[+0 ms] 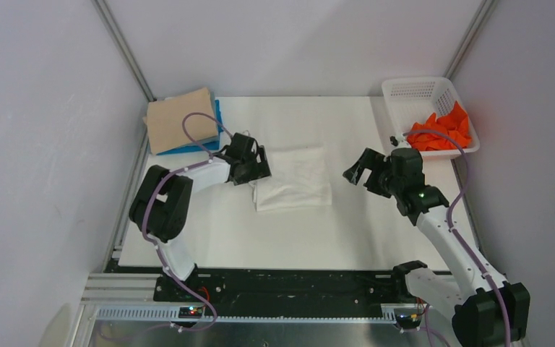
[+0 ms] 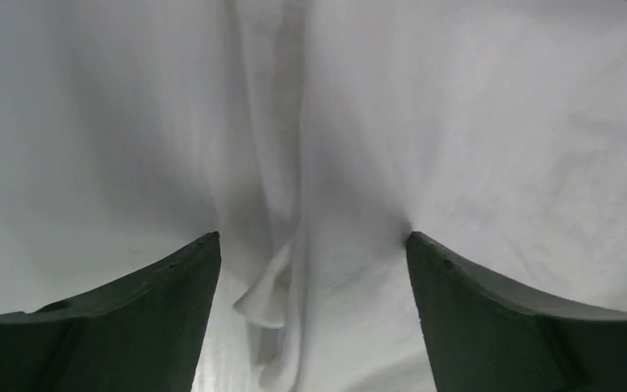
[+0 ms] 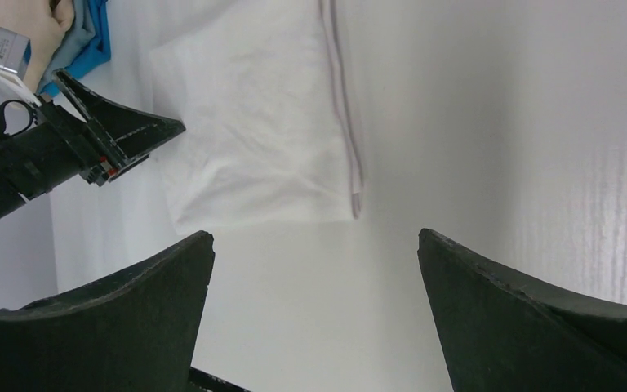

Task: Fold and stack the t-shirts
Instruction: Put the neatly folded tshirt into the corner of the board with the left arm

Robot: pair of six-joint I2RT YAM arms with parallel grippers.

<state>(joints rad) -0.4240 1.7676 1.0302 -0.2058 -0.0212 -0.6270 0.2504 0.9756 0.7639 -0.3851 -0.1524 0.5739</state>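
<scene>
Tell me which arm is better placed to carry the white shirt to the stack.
Probably left: the left jaws stand open at the edge of the white shirt, on the side near the stack. The right jaws are apart from it.

You have a white table (image 1: pixel 209 238), its near edge at 6 o'clock. Around the centre, a white tee (image 1: pixel 294 188) lies folded into a rough rectangle, flat on the surface. In the 10 o'clock corner a blue tee (image 1: pixel 191 149) lies folded on the table. A beige tee (image 1: pixel 179 119) sits on top and covers most of it. At 2 o'clock a white basket (image 1: pixel 412 90) sits by the table's far right edge, well apart from the white tee.
</scene>
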